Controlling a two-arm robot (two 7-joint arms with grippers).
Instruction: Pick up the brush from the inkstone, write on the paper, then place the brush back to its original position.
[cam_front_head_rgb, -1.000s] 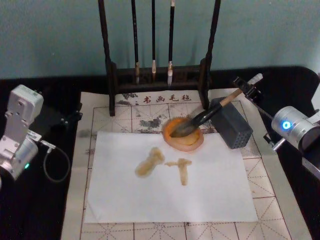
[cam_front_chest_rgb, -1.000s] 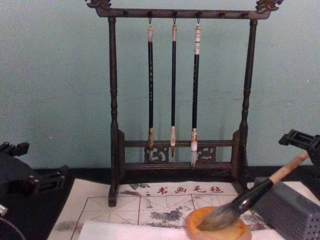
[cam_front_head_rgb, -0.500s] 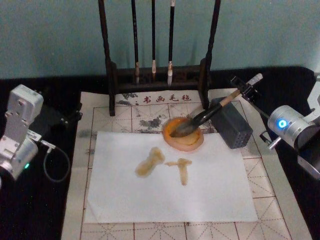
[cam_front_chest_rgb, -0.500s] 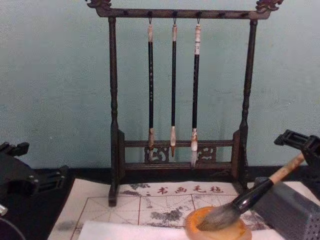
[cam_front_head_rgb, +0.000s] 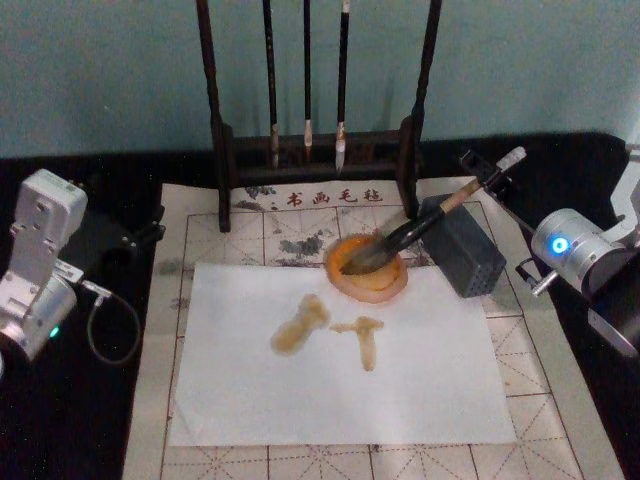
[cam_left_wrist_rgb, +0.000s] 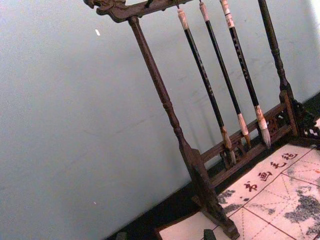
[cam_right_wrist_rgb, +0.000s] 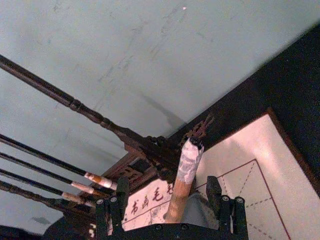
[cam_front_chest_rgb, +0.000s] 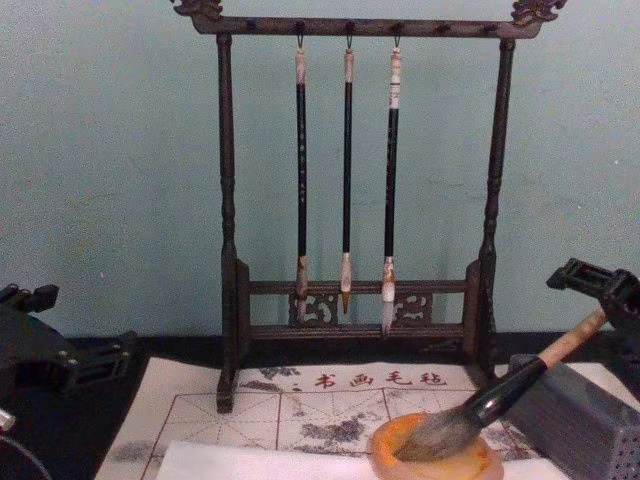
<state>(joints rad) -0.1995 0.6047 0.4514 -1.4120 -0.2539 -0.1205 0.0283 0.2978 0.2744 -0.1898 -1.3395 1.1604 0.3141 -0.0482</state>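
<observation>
The brush (cam_front_head_rgb: 400, 237) lies slanted, its grey tuft in the orange inkstone (cam_front_head_rgb: 368, 288) and its wooden handle propped on a grey block (cam_front_head_rgb: 465, 250). My right gripper (cam_front_head_rgb: 490, 178) is open around the white-wrapped handle end. In the right wrist view the handle (cam_right_wrist_rgb: 186, 165) passes between the two fingers with a gap on each side. The chest view shows the brush (cam_front_chest_rgb: 500, 395), the inkstone (cam_front_chest_rgb: 385, 452) and the right gripper (cam_front_chest_rgb: 600, 290) at the right edge. The white paper (cam_front_head_rgb: 340, 400) carries two brownish strokes. My left gripper (cam_front_head_rgb: 120, 235) is parked open at the left.
A dark wooden rack (cam_front_head_rgb: 310, 150) with three thin hanging brushes stands behind the inkstone. A beige mat (cam_front_head_rgb: 200, 240) with red grid lines lies under the paper. The table around it is black, with a cable loop (cam_front_head_rgb: 105, 330) at the left.
The right arm's body has shifted slightly left and the gripper has edged a little along the handle end. The brush, inkstone and left arm have not moved.
</observation>
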